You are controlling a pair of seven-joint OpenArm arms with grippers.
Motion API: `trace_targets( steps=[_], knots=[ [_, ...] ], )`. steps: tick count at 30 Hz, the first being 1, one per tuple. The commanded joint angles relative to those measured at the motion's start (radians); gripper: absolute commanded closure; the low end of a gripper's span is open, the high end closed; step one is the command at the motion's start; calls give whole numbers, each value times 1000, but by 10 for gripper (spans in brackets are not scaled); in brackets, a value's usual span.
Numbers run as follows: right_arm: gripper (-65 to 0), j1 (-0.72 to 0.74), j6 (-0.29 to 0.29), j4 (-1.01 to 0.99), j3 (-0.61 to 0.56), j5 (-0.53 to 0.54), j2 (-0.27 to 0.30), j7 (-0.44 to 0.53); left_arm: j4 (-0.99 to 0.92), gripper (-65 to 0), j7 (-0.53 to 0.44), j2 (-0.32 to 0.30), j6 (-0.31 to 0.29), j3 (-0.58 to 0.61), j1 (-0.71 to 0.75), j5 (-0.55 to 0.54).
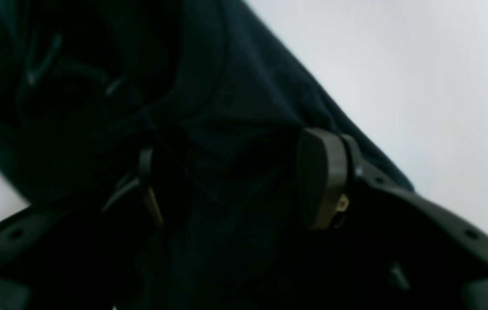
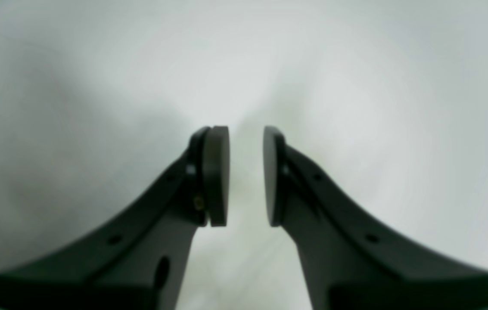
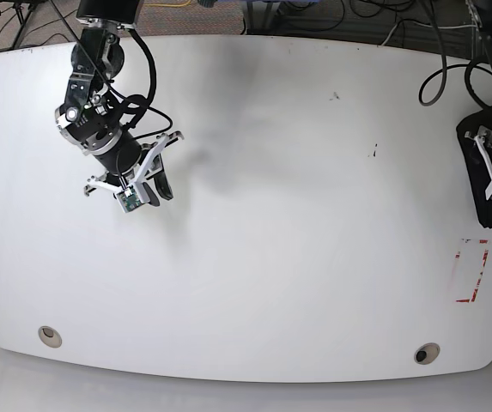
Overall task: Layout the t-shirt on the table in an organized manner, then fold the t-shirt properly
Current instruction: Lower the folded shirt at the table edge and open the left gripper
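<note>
Though bunched, t-shirt point(image 1: 235, 107) between left end effector point(image 1: 244, 181) pads.

The base view looks down from high above the whole table point(image 3: 254, 257) — both arms show, one at each side. The left wrist view sits very close behind its gripper point(image 1: 235, 181), with black t-shirt point(image 1: 226, 107) filling most of it. The right wrist view looks past its own gripper point(image 2: 246, 176) at bare tabletop — also very close.
</note>
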Motion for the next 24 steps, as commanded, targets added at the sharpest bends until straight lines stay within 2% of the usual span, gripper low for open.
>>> trace_targets(
  steps=[1,6,13,24],
  knots=[
    [-132,13,-1,21,2,11,6,29,-9,-385,30,-40,-4,16,21,50],
    [-132,11,-1,21,2,11,6,29,1,-385,15,-67,-4,10,39,39],
    [-132,10,-1,21,2,11,6,28,4,-385,15,-67,-4,-107,36,9],
    [-132,-7,-1,54,-4,11,6,28,215,-385,27,-49,-4,-131,42,5]
  ],
)
